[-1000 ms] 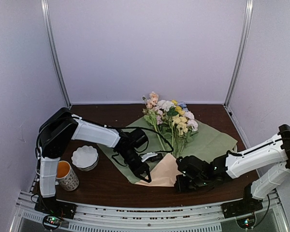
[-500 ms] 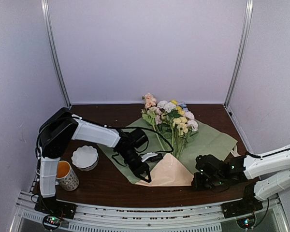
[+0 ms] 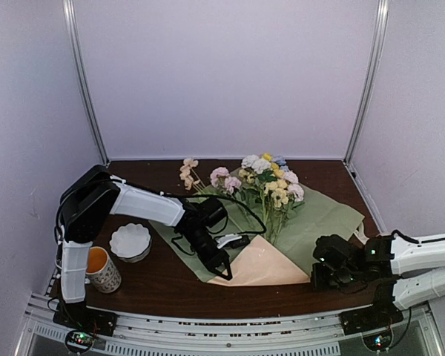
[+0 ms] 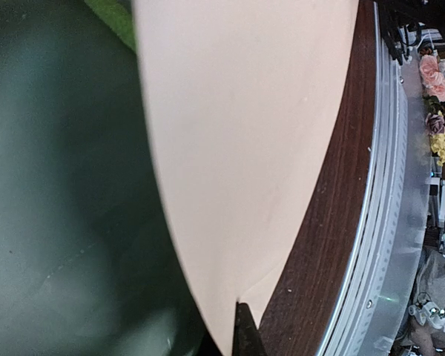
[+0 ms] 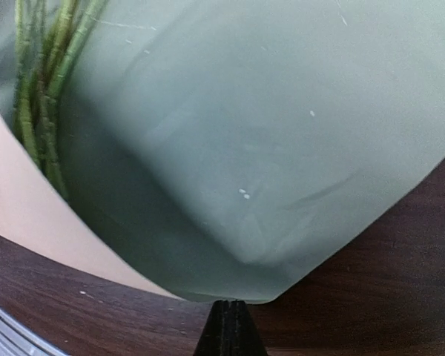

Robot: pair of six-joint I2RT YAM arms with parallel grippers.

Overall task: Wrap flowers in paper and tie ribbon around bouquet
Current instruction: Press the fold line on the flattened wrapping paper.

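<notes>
Sage-green paper (image 3: 322, 215): lay mid-table, peach corner folded.
Flowers (image 3: 271, 185): lay on it.
Left gripper (image 3: 225, 274): clenched at peach fold.
Right gripper (image 5: 228, 308): clenched beside paper.

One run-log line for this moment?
left gripper: shut on paper, peach corner | right gripper: shut beside paper, green edge | flowers: loose on paper, unwrapped

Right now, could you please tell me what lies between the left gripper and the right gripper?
The folded-over peach side of the paper fills that stretch, from the left gripper to the right gripper; the top view shows it.
</notes>
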